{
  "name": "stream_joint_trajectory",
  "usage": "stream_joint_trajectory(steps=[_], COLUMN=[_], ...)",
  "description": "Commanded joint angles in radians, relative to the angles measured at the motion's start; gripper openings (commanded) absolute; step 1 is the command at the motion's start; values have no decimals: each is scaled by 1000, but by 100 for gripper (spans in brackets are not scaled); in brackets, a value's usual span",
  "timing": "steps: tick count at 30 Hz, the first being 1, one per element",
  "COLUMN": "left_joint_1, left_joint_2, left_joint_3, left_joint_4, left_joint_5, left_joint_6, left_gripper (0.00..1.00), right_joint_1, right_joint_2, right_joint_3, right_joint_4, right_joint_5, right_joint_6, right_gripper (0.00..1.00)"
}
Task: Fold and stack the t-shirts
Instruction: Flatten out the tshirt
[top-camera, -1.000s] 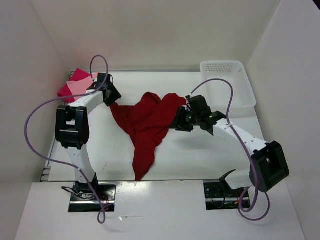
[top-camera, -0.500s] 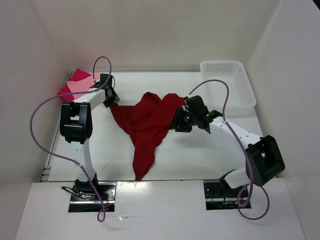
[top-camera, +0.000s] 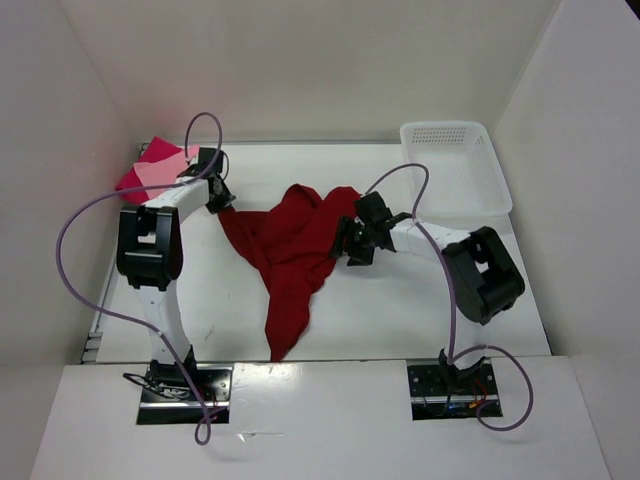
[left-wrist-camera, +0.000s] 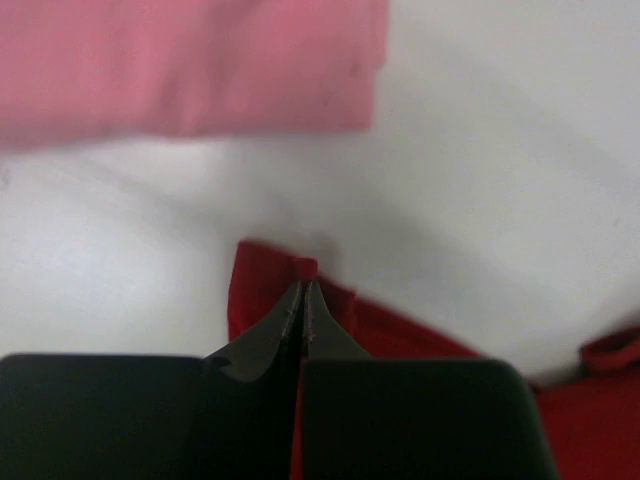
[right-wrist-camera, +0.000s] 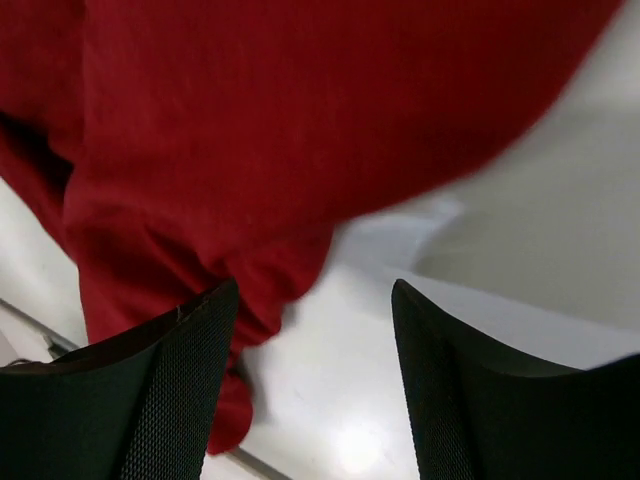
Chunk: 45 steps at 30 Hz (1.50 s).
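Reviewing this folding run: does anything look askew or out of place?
The dark red t-shirt lies bunched and twisted on the table, a tail trailing toward the near edge. Nothing else stands out.

Loose t-shirt (top-camera: 293, 255) mid bench (top-camera: 400, 312), upper t-shirt (top-camera: 152, 178) on lower t-shirt (top-camera: 157, 152) far left, basket (top-camera: 447, 128) far right, left claw (top-camera: 222, 204) at the loose t-shirt's left edge, right claw (top-camera: 345, 246) at its right edge

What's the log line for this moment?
dark red shirt: crumpled mid-table | left gripper: shut on its far-left corner | right gripper: open over its right edge | pink shirts: stacked far left
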Motion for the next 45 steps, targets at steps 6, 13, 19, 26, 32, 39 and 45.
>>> stream_joint_trajectory(steps=[6, 13, 19, 26, 32, 39, 45], left_joint_1=[4, 31, 70, 79, 79, 97, 97], left_joint_2=[-333, -467, -729, -925, -1083, -878, -788], left_joint_3=[-240, -375, -533, -757, -844, -785, -762], left_joint_4=[63, 53, 76, 55, 21, 58, 44], left_joint_5=[43, 72, 163, 339, 307, 279, 161], left_joint_6=[11, -30, -101, -239, -270, -229, -170], left_gripper=[0, 0, 0, 22, 58, 62, 54], right_joint_1=[-44, -123, -241, -272, -205, -51, 12], right_joint_2=[178, 209, 277, 230, -48, -298, -479], right_joint_3=[214, 351, 580, 570, 284, -5, -191], right_joint_4=[120, 101, 40, -28, -37, -66, -86], right_joint_5=[-13, 28, 10, 23, 62, 85, 83], right_joint_6=[33, 24, 1, -30, -71, -53, 1], right_gripper=[37, 5, 4, 47, 43, 6, 17])
